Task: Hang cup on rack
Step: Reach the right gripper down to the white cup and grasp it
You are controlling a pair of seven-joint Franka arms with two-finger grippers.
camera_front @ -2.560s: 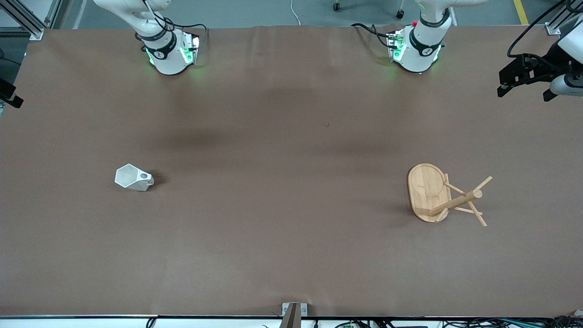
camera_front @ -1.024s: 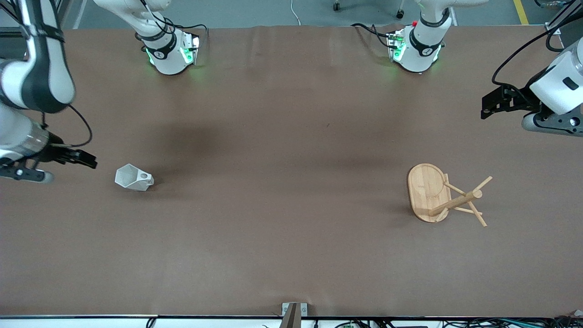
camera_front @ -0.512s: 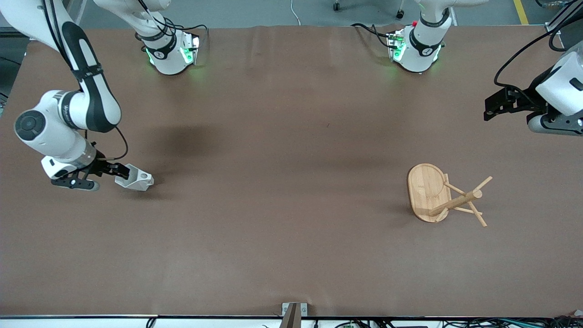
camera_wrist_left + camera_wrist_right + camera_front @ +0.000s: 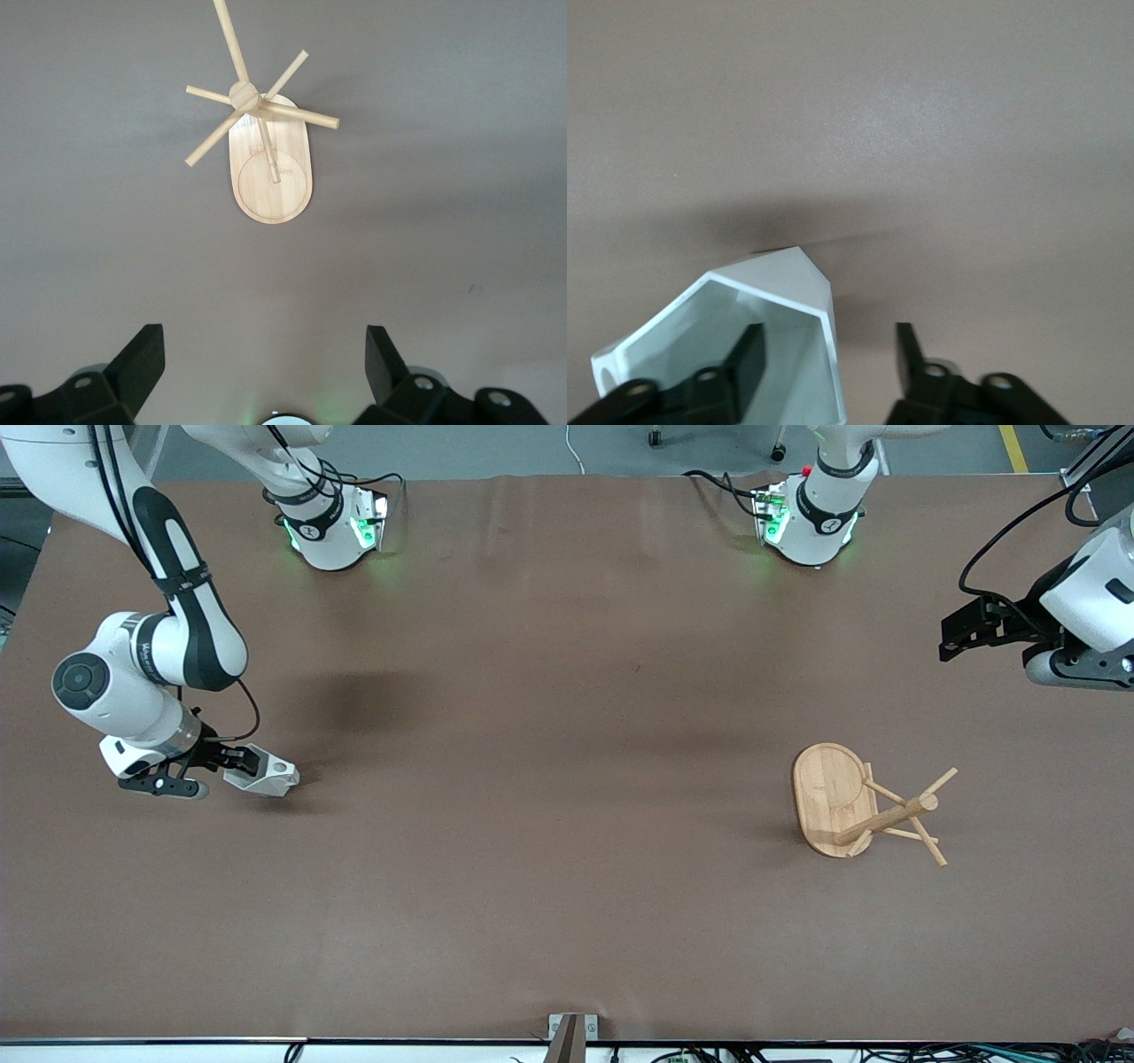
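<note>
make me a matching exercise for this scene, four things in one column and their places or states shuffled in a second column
Things:
1. small white faceted cup
2. light wooden peg rack
3. right hand
4. left hand

Places or states:
A. in the air, open, toward the left arm's end of the table
B. standing upright on the table
C. open, one finger inside the cup's mouth and one outside its wall
D. standing on its oval base, no cup on its pegs

Pairs: 1-B, 2-D, 3-C, 4-A
</note>
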